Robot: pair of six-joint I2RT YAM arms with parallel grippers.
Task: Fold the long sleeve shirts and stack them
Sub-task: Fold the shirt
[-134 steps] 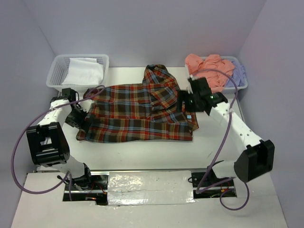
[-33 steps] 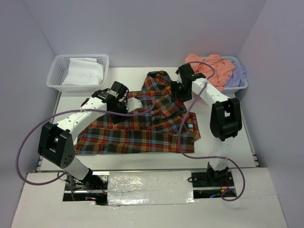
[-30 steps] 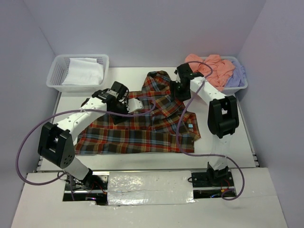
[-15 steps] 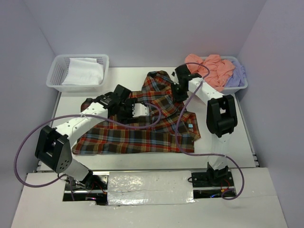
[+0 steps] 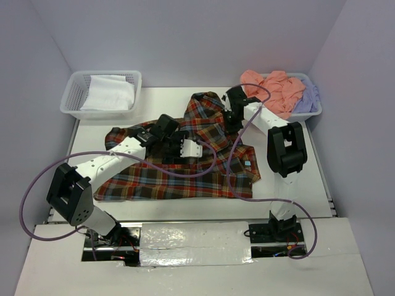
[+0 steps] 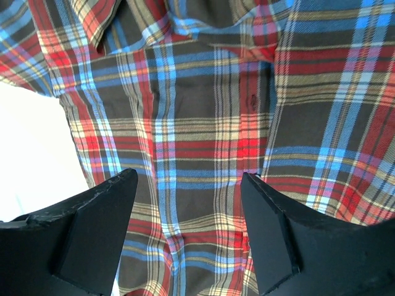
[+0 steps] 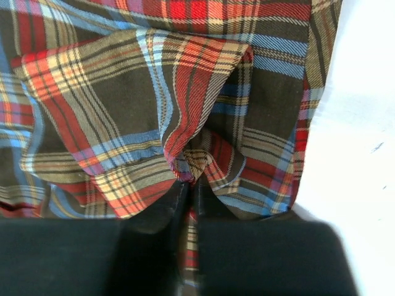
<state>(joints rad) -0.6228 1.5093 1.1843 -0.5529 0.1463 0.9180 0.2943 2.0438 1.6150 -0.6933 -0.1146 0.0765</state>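
One plaid shirt (image 5: 173,176), one salmon-pink shirt (image 5: 271,86), one lavender shirt (image 5: 307,95), two baskets (image 5: 69,98) (image 5: 313,113), one white cloth (image 5: 111,92).

White arms (image 5: 102,163), black pincers (image 6: 185,179) (image 7: 190,185), purple cables (image 5: 228,172)

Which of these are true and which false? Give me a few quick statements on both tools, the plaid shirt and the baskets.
1. The right tool is shut on a fold of the plaid shirt. True.
2. The left tool grips the plaid shirt too. False: it is open above the cloth, holding nothing.
3. The pink shirt sits in the far-right basket. True.
4. The far-left basket is empty. False: white cloth lies in it.
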